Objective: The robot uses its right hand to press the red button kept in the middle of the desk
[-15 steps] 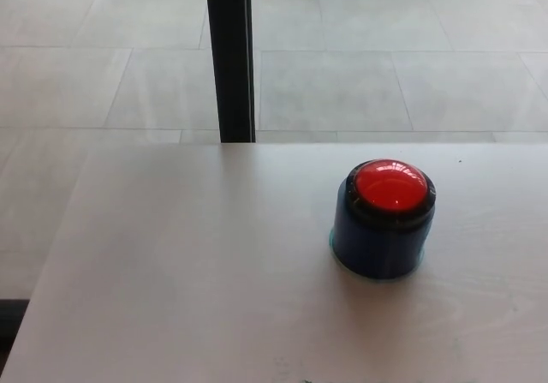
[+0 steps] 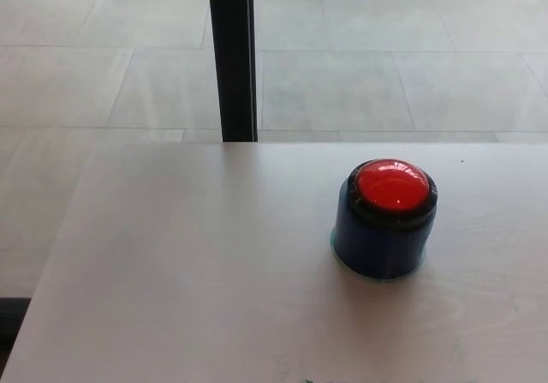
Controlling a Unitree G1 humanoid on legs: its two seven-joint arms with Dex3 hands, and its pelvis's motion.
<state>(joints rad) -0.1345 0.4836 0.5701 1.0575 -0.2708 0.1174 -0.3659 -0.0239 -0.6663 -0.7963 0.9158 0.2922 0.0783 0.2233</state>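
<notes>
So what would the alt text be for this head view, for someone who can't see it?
A red button with a domed top, set in a dark blue cylindrical base, stands alone on a pale desk, right of centre. Neither robot hand is in view. Beyond the desk's far edge, a black post rises from a grey tiled floor.

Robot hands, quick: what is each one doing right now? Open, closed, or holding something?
Left hand: not in the picture, so it cannot be told.
Right hand: not in the picture either; nothing touches the red button.
</notes>
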